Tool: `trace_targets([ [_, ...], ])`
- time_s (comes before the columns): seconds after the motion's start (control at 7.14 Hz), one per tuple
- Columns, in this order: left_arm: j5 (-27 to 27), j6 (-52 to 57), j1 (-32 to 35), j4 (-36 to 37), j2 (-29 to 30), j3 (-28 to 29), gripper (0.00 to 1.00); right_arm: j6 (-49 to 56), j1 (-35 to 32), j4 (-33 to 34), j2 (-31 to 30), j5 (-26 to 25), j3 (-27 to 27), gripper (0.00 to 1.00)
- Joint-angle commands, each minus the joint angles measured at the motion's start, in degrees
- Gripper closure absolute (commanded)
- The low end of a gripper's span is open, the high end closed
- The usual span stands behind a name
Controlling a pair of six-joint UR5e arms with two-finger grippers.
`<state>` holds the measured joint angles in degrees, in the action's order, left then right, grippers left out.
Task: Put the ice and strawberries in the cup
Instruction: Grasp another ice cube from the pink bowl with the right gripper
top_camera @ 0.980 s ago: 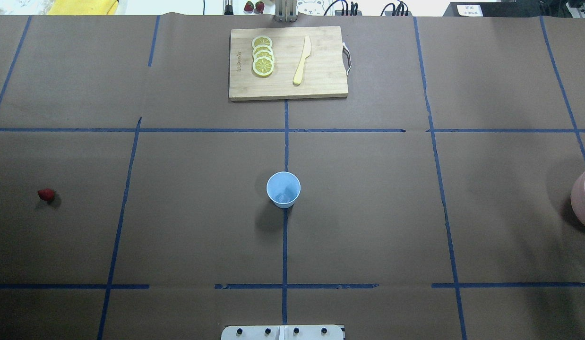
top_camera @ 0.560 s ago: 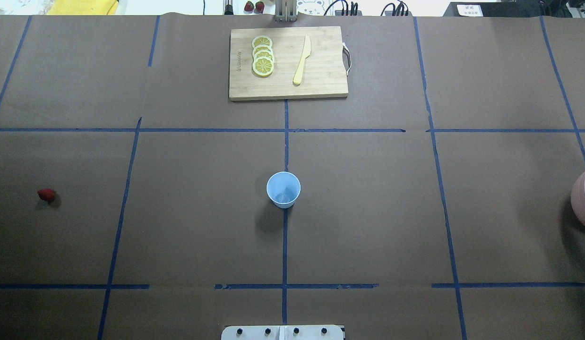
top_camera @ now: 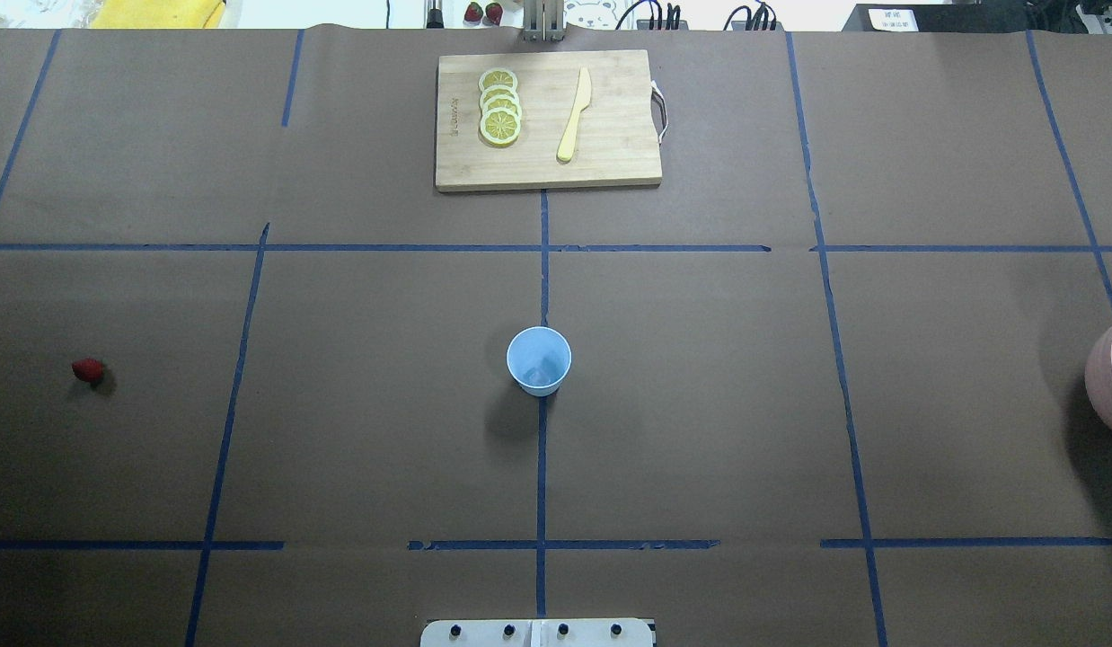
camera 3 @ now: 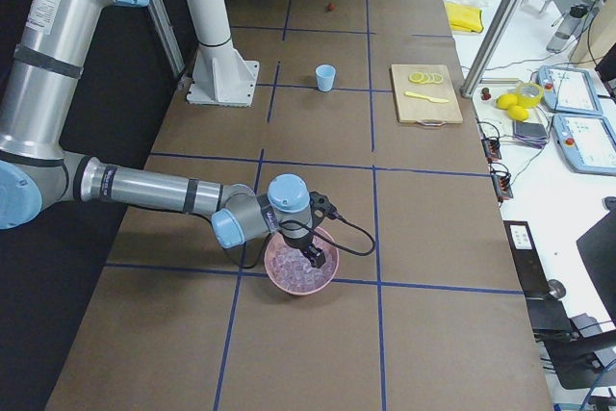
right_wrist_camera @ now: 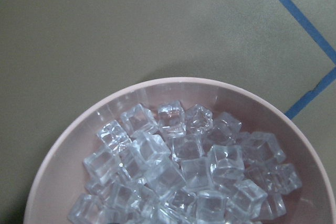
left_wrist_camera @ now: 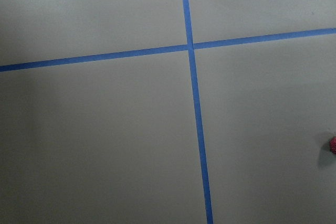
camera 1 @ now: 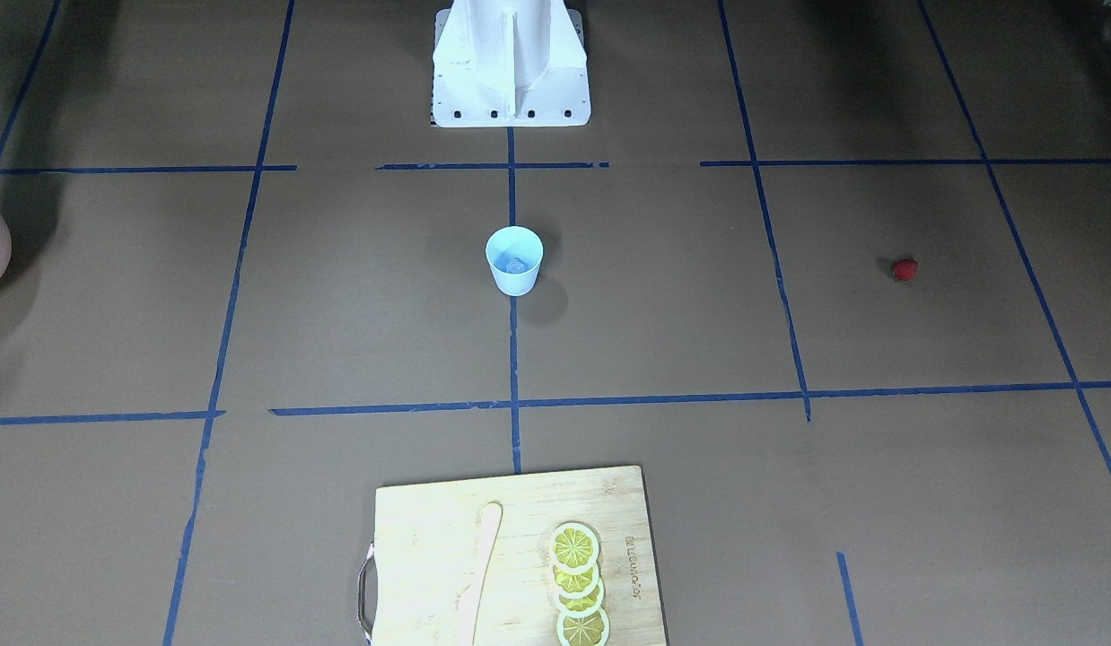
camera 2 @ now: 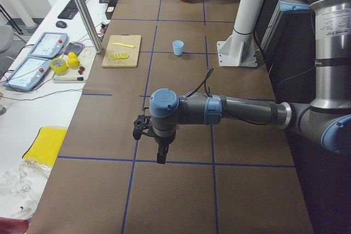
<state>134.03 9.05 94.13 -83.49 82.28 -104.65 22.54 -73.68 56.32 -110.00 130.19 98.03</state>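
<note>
Cup (top_camera: 539, 361): upright at the counter's middle; one ice cube (camera 1: 516, 266) shows faintly inside.
Strawberry (top_camera: 88, 369): lies on the counter near its left end, well apart from the cup.
Pink bowl (camera 3: 303, 262): near the counter's right end, heaped with clear cubes, cut off in the overhead view.
Left jaws: seen only from the side, above bare counter; wide open.
Right jaws: over the pink bowl; open and empty.
</note>
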Motion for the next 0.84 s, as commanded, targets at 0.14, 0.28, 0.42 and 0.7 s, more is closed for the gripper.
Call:
trace_targets([
  [0.14,0.0,0.0,0.0,0.0,-0.01,-0.02,0.0,2.68,2.83,-0.77,-0.47,0.06,-0.47,0.1],
  [0.28,0.0,0.0,0.0,0.0,-0.01,-0.02,0.0,2.77,3.36,-0.77,-0.47,0.06,-0.47,0.11],
  [0.42,0.0,0.0,0.0,-0.09,-0.01,-0.02,0.0,2.77,3.54,-0.77,-0.56,0.06,-0.47,0.16],
  [0.7,0.0,0.0,0.0,-0.09,-0.01,-0.02,0.0,3.03,3.72,-0.77,-0.82,-0.03,-0.47,0.34],
])
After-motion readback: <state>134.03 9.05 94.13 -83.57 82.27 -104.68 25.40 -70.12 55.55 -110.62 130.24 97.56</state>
